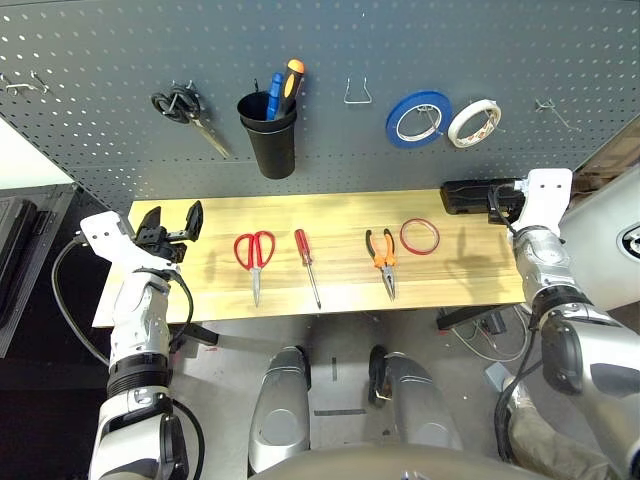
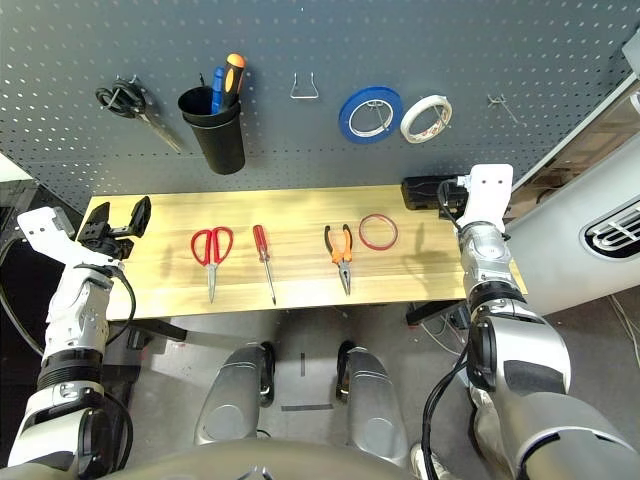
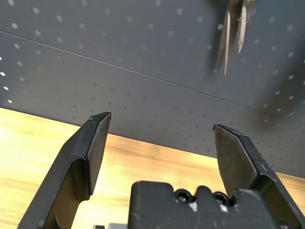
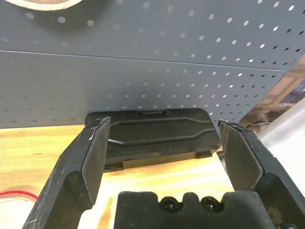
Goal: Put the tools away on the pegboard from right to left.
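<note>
Four tools lie in a row on the pale wooden tabletop (image 1: 200,300): at the right end the thin red tape ring (image 1: 419,236), just beside it the orange-and-black-handled pliers (image 1: 382,259), then the slim red-handled screwdriver (image 1: 306,263), and furthest left the red-handled scissors (image 1: 255,258), all flat on the wood and none touching its neighbour. Behind them stands the large dark grey pegboard (image 1: 330,40), and it's carrying black-handled scissors (image 1: 186,112) on a hook at the left, a black cup (image 1: 268,134) with a blue and an orange handle poking out, a bare wire hook (image 1: 358,93), a blue tape roll (image 1: 418,118) and a white tape roll (image 1: 473,122). The left gripper (image 1: 170,222) hovers over the tabletop's left end, fingers spread wide with nothing between them, well apart from the scissors. The right gripper (image 4: 162,157) sits at the far right end, also spread and empty, facing a black plastic case (image 4: 157,136) that lies against the foot of the pegboard.
</note>
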Tool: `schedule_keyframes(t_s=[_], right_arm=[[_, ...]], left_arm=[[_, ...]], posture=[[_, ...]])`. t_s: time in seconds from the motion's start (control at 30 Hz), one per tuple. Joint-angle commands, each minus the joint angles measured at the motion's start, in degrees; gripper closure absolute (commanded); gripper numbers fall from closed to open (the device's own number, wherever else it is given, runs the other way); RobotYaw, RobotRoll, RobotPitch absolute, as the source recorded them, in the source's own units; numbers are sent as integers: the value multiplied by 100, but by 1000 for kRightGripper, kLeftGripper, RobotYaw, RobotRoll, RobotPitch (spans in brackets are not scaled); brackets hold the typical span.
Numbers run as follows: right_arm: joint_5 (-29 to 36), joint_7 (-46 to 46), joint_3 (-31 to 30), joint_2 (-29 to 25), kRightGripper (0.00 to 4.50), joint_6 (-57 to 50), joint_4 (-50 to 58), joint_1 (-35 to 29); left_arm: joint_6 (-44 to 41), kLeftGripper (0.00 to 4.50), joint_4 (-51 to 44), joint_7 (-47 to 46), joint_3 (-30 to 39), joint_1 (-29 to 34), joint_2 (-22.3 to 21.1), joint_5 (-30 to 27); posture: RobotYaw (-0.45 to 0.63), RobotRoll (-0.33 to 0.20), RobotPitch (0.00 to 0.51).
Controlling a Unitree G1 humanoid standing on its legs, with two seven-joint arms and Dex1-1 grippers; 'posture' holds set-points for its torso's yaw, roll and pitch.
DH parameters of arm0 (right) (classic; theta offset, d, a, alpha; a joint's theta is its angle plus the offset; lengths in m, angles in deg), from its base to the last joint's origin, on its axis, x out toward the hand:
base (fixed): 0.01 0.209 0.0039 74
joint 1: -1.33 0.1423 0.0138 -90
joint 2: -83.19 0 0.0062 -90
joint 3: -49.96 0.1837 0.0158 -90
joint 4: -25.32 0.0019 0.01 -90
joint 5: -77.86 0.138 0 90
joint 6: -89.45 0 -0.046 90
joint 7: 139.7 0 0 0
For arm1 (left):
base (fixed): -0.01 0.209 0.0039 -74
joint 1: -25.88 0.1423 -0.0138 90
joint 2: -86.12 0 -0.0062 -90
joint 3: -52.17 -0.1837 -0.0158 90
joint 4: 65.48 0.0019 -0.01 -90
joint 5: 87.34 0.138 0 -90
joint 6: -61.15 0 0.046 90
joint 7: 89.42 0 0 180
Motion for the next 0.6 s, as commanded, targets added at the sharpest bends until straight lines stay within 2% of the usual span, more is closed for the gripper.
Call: schedule_keyframes(t_s=[0.03, 0.23, 0.4, 0.6], right_arm=[[-13, 2, -22, 11, 0, -76, -44, -53], [62, 258, 14, 38, 0, -310, -54, -30], [-237, 791, -354, -219, 0, -810, -20, 4], [-301, 1871, -593, -420, 0, -1463, -8, 115]], left_arm=[[-58, 18, -40, -27, 32, 97, 1, 2], [-252, 18, -418, 32, -71, 213, 46, -39], [-1046, 18, -1335, 655, -599, 532, -19, -214], [-2003, 18, -2518, 1437, -1260, 975, -382, -346]], posture=[[286, 0, 168], [275, 0, 186], [257, 0, 216], [255, 0, 239]])
